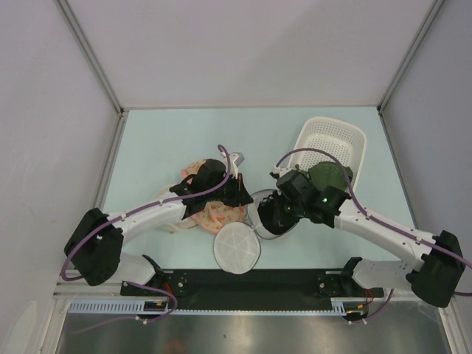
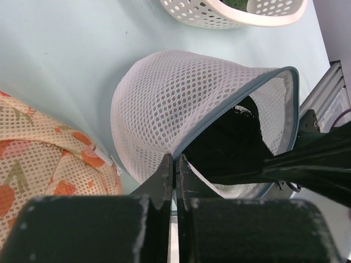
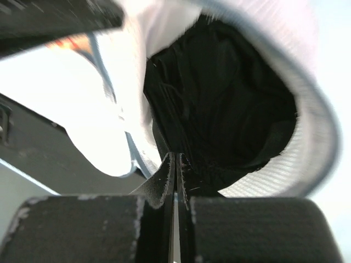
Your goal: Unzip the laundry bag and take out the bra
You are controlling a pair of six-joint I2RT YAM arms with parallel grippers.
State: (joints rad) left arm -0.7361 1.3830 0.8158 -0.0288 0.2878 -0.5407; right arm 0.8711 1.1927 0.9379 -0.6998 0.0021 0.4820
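Observation:
The laundry bag (image 2: 164, 98) is a white mesh drum with a dark zipper band, lying on its side with its mouth open. Its round lid flap (image 1: 236, 251) hangs toward the table's near edge. The black bra (image 2: 230, 142) fills the opening. My left gripper (image 2: 175, 160) is shut on the bag's zipper rim. My right gripper (image 3: 176, 156) reaches into the mouth from the right and is shut on the bra's (image 3: 230, 98) black fabric at the lower rim. From above, both grippers (image 1: 245, 198) (image 1: 269, 217) meet at the bag (image 1: 257, 205).
A peach-orange floral mesh item (image 1: 214, 214) lies under the left arm, just left of the bag. A white perforated basket (image 1: 346, 136) stands at the back right, with a dark green item (image 1: 328, 175) in it. The metal frame rail runs along the near edge.

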